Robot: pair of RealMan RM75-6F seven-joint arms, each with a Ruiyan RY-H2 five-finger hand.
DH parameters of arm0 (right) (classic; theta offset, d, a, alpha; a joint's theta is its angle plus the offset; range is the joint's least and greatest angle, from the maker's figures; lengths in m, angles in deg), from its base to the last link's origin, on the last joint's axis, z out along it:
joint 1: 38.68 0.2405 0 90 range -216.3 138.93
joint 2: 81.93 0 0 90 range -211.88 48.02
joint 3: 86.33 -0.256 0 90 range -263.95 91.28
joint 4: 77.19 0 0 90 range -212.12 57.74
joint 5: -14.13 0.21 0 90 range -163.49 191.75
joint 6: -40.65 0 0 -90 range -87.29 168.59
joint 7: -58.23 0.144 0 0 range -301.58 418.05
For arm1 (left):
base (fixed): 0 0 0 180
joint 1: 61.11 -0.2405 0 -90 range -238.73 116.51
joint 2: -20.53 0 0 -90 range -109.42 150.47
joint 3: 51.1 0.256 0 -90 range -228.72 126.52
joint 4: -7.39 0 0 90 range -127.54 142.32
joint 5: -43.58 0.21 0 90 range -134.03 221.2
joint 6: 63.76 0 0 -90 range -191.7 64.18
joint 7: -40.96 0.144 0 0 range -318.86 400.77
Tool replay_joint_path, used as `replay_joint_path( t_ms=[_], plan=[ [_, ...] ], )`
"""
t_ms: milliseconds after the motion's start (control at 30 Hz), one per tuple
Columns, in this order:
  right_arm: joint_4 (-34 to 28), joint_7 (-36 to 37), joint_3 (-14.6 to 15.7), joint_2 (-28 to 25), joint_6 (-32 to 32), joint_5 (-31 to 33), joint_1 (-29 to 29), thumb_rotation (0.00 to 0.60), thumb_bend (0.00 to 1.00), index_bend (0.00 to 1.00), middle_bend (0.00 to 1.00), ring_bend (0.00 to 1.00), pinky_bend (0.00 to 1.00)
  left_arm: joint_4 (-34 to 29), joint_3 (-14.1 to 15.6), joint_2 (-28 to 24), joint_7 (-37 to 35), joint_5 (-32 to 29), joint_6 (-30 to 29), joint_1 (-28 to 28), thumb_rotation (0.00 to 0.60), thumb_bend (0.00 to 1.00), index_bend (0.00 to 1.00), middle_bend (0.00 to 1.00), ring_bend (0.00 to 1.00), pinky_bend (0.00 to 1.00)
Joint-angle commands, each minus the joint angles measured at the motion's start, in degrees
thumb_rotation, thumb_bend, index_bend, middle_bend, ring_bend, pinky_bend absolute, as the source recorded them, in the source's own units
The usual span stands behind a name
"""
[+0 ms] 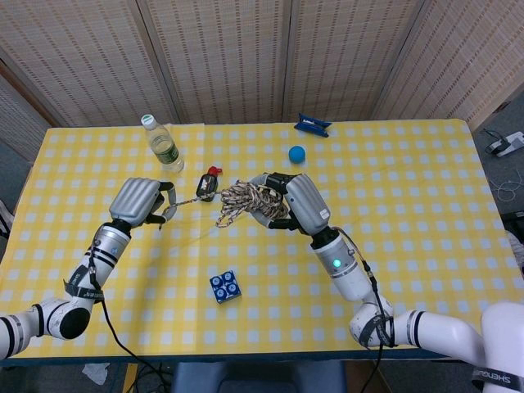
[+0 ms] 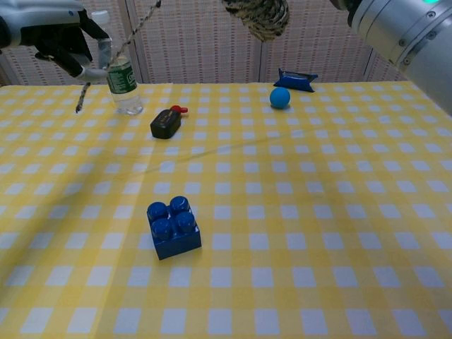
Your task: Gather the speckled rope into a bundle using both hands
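The right hand [image 1: 293, 201] grips the bundled speckled rope [image 1: 246, 200] above the table [image 1: 409, 205], right of the black bottle [image 1: 206, 185]. The left hand [image 1: 139, 201] pinches the taut free end of the rope, its tip hanging below. A blue brick [image 2: 173, 226] lies nearer.
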Motion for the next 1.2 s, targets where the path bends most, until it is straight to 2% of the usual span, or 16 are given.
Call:
replay_joint_path(
  t_ms=[33,267,667,933,1200],
  plan=[
    [-0.20,-6.45,-2.39,2.79,-0.48,5.28,0.04,0.600,0.56,0.74,0.65,0.60,0.67,-1.25,0.52,-0.14,0.28,3.11,-2.70,-1.38,0.600,0.40,0.70,0.94,0.85,0.91],
    [-1.32,-16.50,-5.85,4.99,0.30,12.47,1.69,0.600,0.57,0.74,0.65,0.60,0.67,-2.94,0.61,-1.03,1.18,9.78,-6.46,-2.60,0.600,0.40,0.70,0.94,0.84,0.91],
    [-3.01,-35.36,-9.89,7.18,2.27,25.40,6.56,0.600,0.58,0.77,0.67,0.61,0.67,-1.12,0.84,-0.42,6.21,27.00,-14.18,-1.93,0.600,0.40,0.70,0.94,0.84,0.91],
    [-1.55,-42.09,-10.17,8.79,3.86,31.00,9.89,0.600,0.58,0.78,0.67,0.61,0.67,-3.05,0.50,-1.28,3.99,30.86,-12.45,-0.42,0.600,0.40,0.70,0.94,0.83,0.91],
    [-1.92,-46.01,-8.48,8.18,7.74,34.58,11.95,0.600,0.58,0.78,0.67,0.61,0.67,-3.38,-0.08,-1.94,0.51,32.55,-9.60,1.44,0.600,0.40,0.69,0.93,0.83,0.91]
  ],
)
